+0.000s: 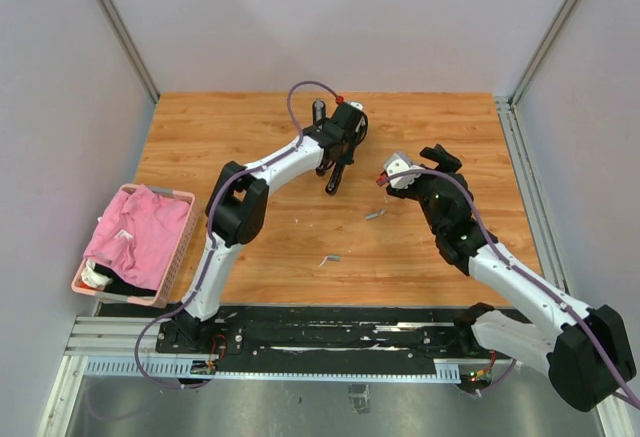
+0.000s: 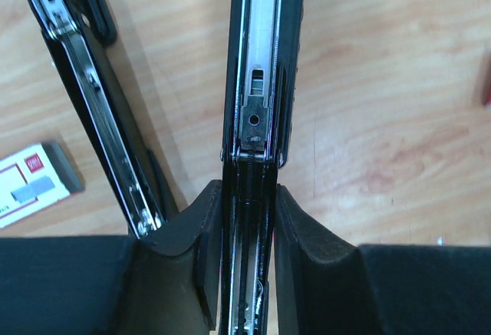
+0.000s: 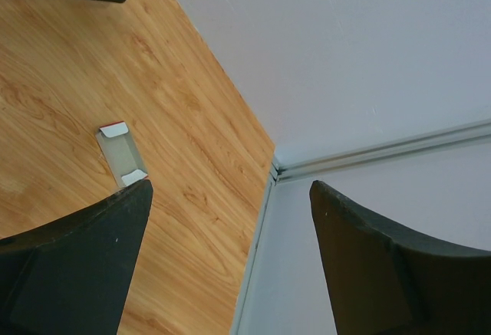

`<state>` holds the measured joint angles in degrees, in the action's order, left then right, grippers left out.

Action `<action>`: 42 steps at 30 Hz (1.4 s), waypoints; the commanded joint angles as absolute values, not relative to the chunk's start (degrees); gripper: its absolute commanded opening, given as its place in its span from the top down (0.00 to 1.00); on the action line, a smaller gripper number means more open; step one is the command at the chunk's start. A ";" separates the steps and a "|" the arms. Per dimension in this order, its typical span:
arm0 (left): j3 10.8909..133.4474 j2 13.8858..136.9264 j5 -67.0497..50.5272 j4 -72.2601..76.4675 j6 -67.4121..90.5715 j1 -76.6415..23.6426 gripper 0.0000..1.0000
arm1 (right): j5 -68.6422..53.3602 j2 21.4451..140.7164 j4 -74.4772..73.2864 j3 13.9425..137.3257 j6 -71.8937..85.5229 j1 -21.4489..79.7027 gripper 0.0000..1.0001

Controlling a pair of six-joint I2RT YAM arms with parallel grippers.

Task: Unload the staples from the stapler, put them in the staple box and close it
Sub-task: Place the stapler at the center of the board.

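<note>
**Left gripper clamps the opened stapler; loose staples lie on the table**

The left gripper (image 2: 249, 189) is closed tightly on the stapler (image 2: 261, 59), in the far middle part of the wooden table (image 1: 250, 117). The stapler is opened. Its metal rail runs straight out from between the black fingers (image 2: 188, 235), and a second stapler lies to the left of the rail in the left wrist view. Inside the rail a spring and a small pusher are visible. I cannot tell if any strip remains in the channel.

The staples (image 1: 375, 215) lie loose on the table. One short silvery strip is near the middle, on the near side of the stapler, between the two arms. A second strip (image 1: 330, 258) lies nearer and a little more to the left, apart from the first.

The right gripper (image 3: 232, 185) has its jaws wide apart and grasps nothing. It is just to the right of the stapler and looks toward the far right corner of the walls.

A small red-and-white box (image 2: 31, 182) lies flat on the wood near the stapler. A small open tray (image 3: 121, 155) lies near the right gripper. At the left edge stands a pink basket (image 1: 185, 247) with a pink cloth (image 1: 140, 232) inside.
</note>
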<state>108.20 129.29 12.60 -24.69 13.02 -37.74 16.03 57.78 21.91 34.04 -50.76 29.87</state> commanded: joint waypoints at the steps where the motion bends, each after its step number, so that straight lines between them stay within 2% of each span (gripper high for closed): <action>1: 119.33 134.42 20.62 -28.01 19.43 -38.38 1.00 | 16.36 57.26 22.21 35.09 -48.88 27.96 0.15; 7: 130.47 142.30 25.91 -30.93 21.99 -38.91 1.00 | 16.29 57.69 22.39 34.59 -48.60 26.83 0.15; 17: 138.00 148.39 27.13 -29.44 24.43 -38.85 0.99 | 16.10 58.53 22.40 34.51 -48.24 26.28 0.15; 26: 139.15 151.05 26.48 -28.54 26.98 -38.76 0.86 | 15.94 57.85 22.31 34.32 -48.17 26.26 0.15; 31: 139.11 151.67 26.09 -28.35 27.33 -38.76 0.82 | 15.90 57.49 22.05 34.27 -48.04 26.19 0.15; 37: 139.57 152.31 25.31 -28.13 27.25 -38.76 0.69 | 16.03 57.18 21.88 34.31 -47.99 26.12 0.15; 42: 139.57 152.25 24.34 -28.09 27.00 -38.76 0.62 | 15.98 57.22 21.88 34.43 -47.88 26.10 0.15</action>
<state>137.08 151.24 24.25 -30.85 26.00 -38.39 15.99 58.28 21.56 34.02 -49.21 27.22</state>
